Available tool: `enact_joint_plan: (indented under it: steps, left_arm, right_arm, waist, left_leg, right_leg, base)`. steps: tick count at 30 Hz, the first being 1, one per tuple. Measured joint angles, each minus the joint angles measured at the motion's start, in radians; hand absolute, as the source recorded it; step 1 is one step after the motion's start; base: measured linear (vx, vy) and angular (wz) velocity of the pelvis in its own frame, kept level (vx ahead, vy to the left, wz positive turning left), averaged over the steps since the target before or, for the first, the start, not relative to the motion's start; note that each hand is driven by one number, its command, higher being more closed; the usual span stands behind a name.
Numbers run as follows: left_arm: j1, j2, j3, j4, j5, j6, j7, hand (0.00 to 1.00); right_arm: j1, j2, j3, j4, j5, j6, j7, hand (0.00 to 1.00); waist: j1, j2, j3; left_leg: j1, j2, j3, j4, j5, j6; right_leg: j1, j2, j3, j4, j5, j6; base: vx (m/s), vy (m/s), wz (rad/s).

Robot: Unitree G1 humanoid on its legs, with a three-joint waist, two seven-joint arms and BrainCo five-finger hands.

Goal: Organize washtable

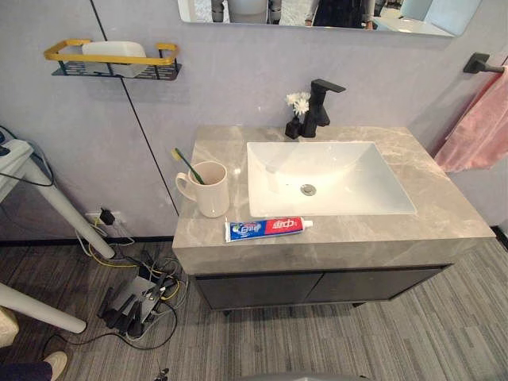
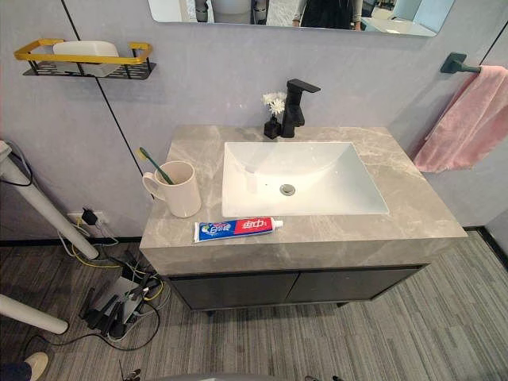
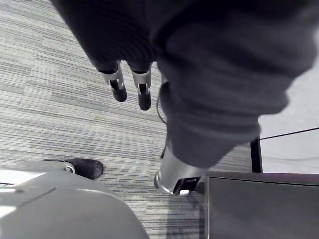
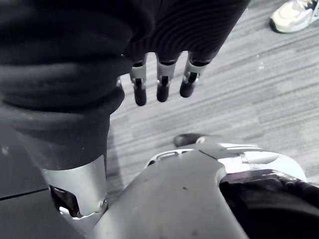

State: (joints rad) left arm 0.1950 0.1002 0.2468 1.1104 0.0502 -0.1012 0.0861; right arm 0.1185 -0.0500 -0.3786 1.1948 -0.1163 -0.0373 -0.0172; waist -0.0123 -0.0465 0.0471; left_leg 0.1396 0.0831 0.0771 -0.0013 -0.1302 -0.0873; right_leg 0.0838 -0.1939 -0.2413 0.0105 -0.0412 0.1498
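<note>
A grey stone washtable (image 1: 444,214) holds a white sink (image 1: 325,175) with a black faucet (image 1: 320,107) behind it. Beside the faucet stands a small vase of white flowers (image 1: 298,107). A cream cup (image 1: 208,189) at the left of the sink holds a green toothbrush (image 1: 187,164). A blue and red toothpaste tube (image 1: 266,228) lies flat along the front edge. My left hand (image 3: 130,84) hangs low over the floor, fingers relaxed and empty. My right hand (image 4: 160,82) hangs the same way, holding nothing.
A gold-railed wall shelf (image 1: 111,59) with a white soap bar is up at the left. A pink towel (image 1: 476,131) hangs at the right. Cables and a power strip (image 1: 139,298) lie on the floor at the left, by white stand legs (image 1: 48,198). A person's shoe (image 4: 294,15) is nearby.
</note>
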Motion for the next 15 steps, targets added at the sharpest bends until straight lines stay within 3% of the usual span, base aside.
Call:
enact_joint_plan:
  steps: [12,15]
  left_arm:
    - [-0.019,0.005,0.001,0.051,-0.040,-0.021,-0.024,0.00]
    - [-0.019,0.003,0.058,0.065,-0.048,-0.018,-0.039,0.00]
  right_arm:
    - [-0.001,-0.012,0.044,0.029,0.067,-0.034,-0.003,0.00]
    - [-0.002,-0.013,0.041,0.035,0.079,-0.035,-0.002,0.00]
  waist:
    - [0.000,-0.003,-0.004]
    - [0.001,-0.004,-0.006]
  left_leg:
    - [-0.028,-0.002,-0.037,0.001,0.000,0.000]
    - [-0.028,-0.003,-0.049,0.006,0.000,0.000]
  right_leg:
    - [0.006,-0.001,-0.041,-0.025,0.002,-0.002]
    - [0.021,-0.002,-0.060,-0.030,0.009,-0.012]
  base:
    - [0.06,-0.005,0.10]
    - [0.02,-0.004,0.12]
